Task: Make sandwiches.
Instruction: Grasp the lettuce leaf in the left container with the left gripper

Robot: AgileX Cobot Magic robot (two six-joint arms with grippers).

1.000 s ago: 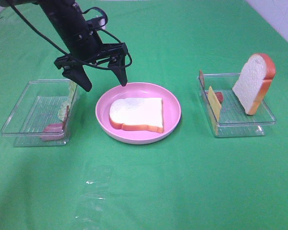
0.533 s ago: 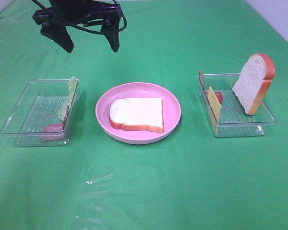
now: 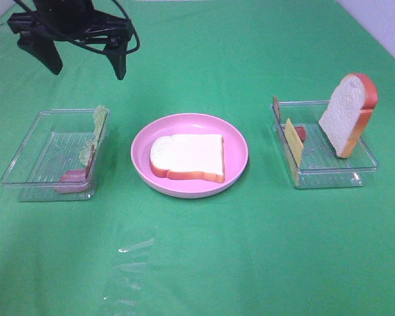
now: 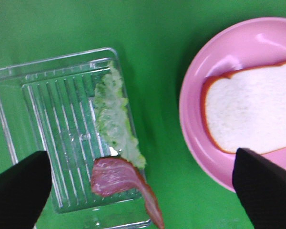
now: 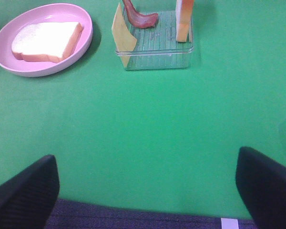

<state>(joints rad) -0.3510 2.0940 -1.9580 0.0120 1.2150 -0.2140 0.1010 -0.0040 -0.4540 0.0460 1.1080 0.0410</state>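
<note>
1. We're seeing the left gripper (image 3: pixel 87 71) hanging with jaws spread wide, gripping nothing; the right gripper (image 5: pixel 148 191) is likewise released and empty.
2. Below the left gripper, the left tray (image 3: pixel 33 141) is holding lettuce (image 3: pixel 92 141) leaning on its wall, plus a bacon strip (image 3: pixel 72 178).
3. Beside that gripper, toward the right arm, the pink plate (image 3: pixel 234 141) is carrying the flat bread slice (image 3: pixel 187 157).
4. Its long axis is running tray to tray, with the rounded top pointing to the left gripper's side.
5. Ahead of the right gripper, the right tray (image 3: pixel 355 164) is holding an upright bread slice (image 3: pixel 347 112), cheese (image 3: pixel 293 145) and a second bacon strip (image 3: pixel 301 133).

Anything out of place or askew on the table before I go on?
Nothing spilled. In the left tray the lettuce and bacon are propped against the wall nearest the plate, poking over the rim. In the right tray the spare bread slice stands on edge, tilted.
</note>
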